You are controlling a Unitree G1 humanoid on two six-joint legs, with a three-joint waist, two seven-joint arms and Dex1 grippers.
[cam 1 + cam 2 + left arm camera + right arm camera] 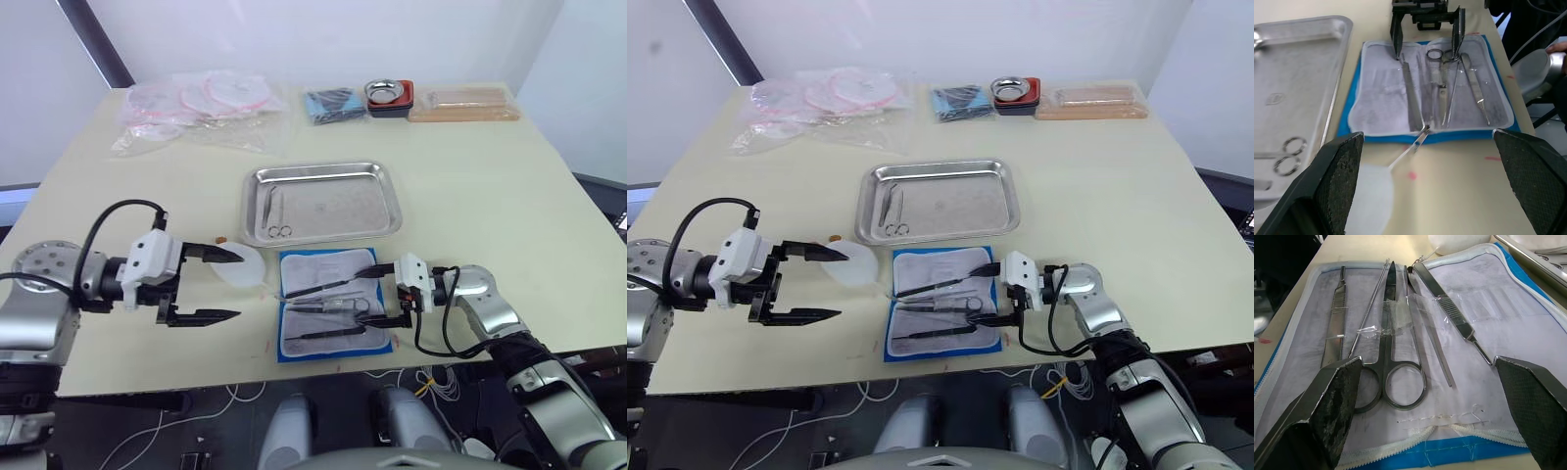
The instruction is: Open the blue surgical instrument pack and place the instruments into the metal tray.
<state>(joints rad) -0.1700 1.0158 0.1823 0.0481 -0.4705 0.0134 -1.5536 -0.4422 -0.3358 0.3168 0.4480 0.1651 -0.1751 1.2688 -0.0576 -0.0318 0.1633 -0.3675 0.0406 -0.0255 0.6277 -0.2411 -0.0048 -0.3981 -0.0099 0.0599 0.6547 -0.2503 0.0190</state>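
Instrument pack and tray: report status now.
Left gripper open, empty, left of pack. Right gripper open over the blue surgical instrument pack, unfolded, instruments inside. Metal tray holds scissors. Nothing blocking.

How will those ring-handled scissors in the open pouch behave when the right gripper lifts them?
The ring-handled scissors look rigid and thin, so probably light but slippery. A clear sleeve crosses the blades, so they may snag and drag the blue surgical instrument pack along.

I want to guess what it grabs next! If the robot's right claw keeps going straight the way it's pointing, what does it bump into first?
Probably the scissors. The right gripper is open and points over the opened blue pack, with the scissors' ring handles nearest its fingers. How high it hangs above them is hard to tell.
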